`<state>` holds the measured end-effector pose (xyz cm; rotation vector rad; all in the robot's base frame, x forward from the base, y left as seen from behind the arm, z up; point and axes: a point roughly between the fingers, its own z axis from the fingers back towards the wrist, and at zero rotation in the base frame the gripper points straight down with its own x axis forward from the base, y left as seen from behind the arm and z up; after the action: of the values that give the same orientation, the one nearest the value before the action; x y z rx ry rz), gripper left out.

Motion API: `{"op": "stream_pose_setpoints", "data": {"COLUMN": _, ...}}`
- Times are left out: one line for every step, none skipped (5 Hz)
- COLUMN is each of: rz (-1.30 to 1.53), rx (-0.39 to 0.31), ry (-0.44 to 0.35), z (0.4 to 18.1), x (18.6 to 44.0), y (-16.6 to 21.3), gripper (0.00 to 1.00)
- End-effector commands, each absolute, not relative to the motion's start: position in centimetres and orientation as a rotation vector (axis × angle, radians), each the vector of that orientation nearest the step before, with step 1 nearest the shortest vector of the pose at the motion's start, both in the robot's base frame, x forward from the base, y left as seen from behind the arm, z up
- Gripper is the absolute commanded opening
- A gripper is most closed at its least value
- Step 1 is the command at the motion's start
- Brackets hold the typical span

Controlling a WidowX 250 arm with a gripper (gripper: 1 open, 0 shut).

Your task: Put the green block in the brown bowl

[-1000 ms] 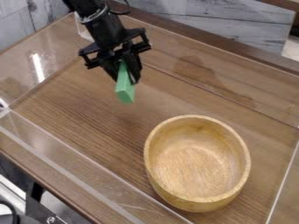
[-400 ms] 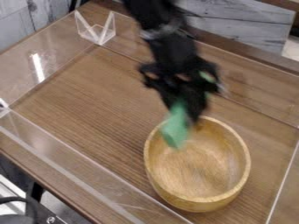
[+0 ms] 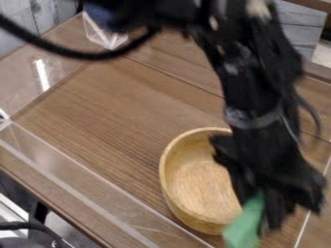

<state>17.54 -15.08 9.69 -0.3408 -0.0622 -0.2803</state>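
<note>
The brown bowl (image 3: 192, 180) is a wide, shallow wooden bowl on the table's near right part. My black gripper (image 3: 265, 205) reaches down over the bowl's right side and is blurred by motion. It is shut on the green block (image 3: 245, 229), which hangs tilted below the fingers. The block's lower end sits over the bowl's near right rim, low in the picture. The arm hides the bowl's right half.
The wooden table (image 3: 104, 107) is fenced by low clear plastic walls (image 3: 52, 165) along the front and left. A small clear plastic stand (image 3: 101, 35) sits at the back left. The dark arm (image 3: 239, 68) crosses from the top left.
The gripper has carried the green block from the table's back left, across the bowl, to its near right rim. The wrist has rolled on the way.
</note>
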Motion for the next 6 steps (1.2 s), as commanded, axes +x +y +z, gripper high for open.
{"op": "stream_pose_setpoints", "data": {"rz": -0.227, "rx": -0.341, "ry": -0.097, "z": 11.0, "x": 18.1, "y": -13.6, "gripper": 0.00}}
{"op": "stream_pose_setpoints", "data": {"rz": -0.176, "rx": -0.340, "ry": -0.097, "z": 10.7, "x": 18.2, "y": -11.4, "gripper": 0.00}}
{"op": "stream_pose_setpoints", "data": {"rz": -0.157, "rx": -0.345, "ry": -0.094, "z": 10.2, "x": 18.2, "y": -10.7, "gripper": 0.00}}
{"op": "stream_pose_setpoints", "data": {"rz": -0.145, "rx": -0.351, "ry": -0.088, "z": 10.1, "x": 18.4, "y": -10.4, "gripper": 0.00}}
{"op": "stream_pose_setpoints", "data": {"rz": -0.133, "rx": -0.357, "ry": -0.082, "z": 10.1, "x": 18.6, "y": -10.2, "gripper": 0.00}}
{"op": "stream_pose_setpoints", "data": {"rz": -0.122, "rx": -0.361, "ry": -0.077, "z": 10.0, "x": 18.7, "y": -10.0, "gripper": 0.00}}
